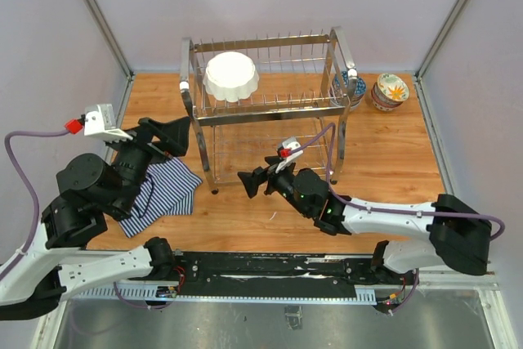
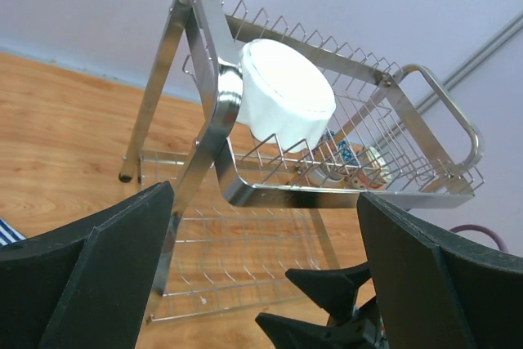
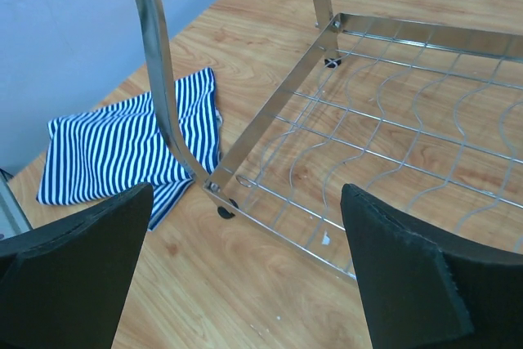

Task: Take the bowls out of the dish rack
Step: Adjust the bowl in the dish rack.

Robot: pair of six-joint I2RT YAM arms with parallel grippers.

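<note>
Dish rack (image 1: 270,110) stands mid-back on tabletop (image 1: 392,177). Upper bowl (image 1: 231,76) sits on rack's top tier, left part. Bowl stack (image 1: 391,91) on tabletop right of rack, at back; end bowl (image 1: 358,92) between stack and rack's right end. Cloth (image 1: 167,190) on tabletop front-left of rack. Left claw (image 1: 176,138) left of rack, right claw (image 1: 249,183) before its lower tier.

left pincer (image 1: 181,136): jaws spread wide, empty | right pincer (image 1: 247,184): jaws spread wide, empty, pointing left
</note>
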